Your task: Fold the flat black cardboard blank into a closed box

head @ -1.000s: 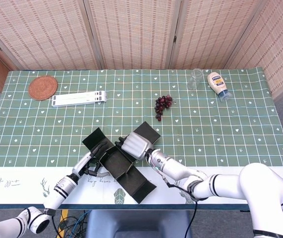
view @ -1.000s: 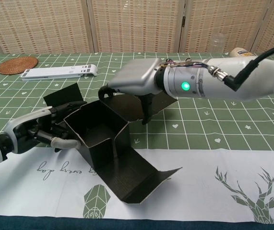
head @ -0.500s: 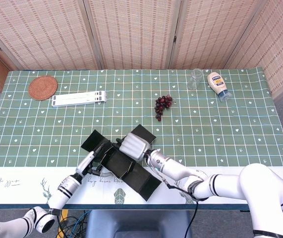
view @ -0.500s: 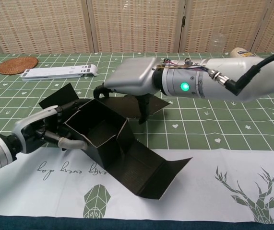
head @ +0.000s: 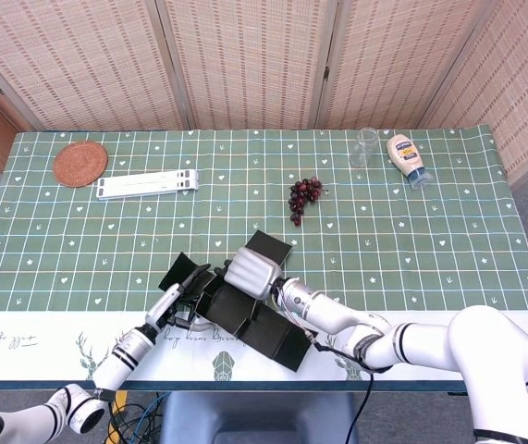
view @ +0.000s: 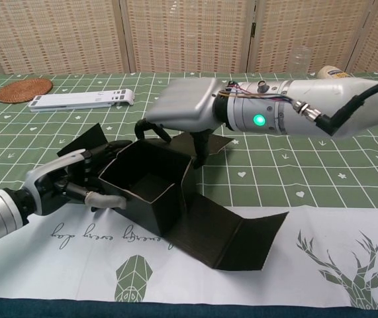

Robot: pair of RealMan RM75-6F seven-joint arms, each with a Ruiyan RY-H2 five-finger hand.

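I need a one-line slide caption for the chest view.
Two robot hands, left and right, steady a half-folded black cardboard box, lid flap open.

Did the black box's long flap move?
Yes. The long flap swung round over the white tablecloth strip, reaching further right toward the deer drawing.

Woven coaster [head: 80, 163], white stand [head: 147, 185], grapes [head: 303, 196], glass [head: 365, 146], mayonnaise bottle [head: 406, 159].

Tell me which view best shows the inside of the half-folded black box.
The chest view: the box faces the camera, open top and raised walls clear. The head view shows it from above, partly hidden under the right robot hand.
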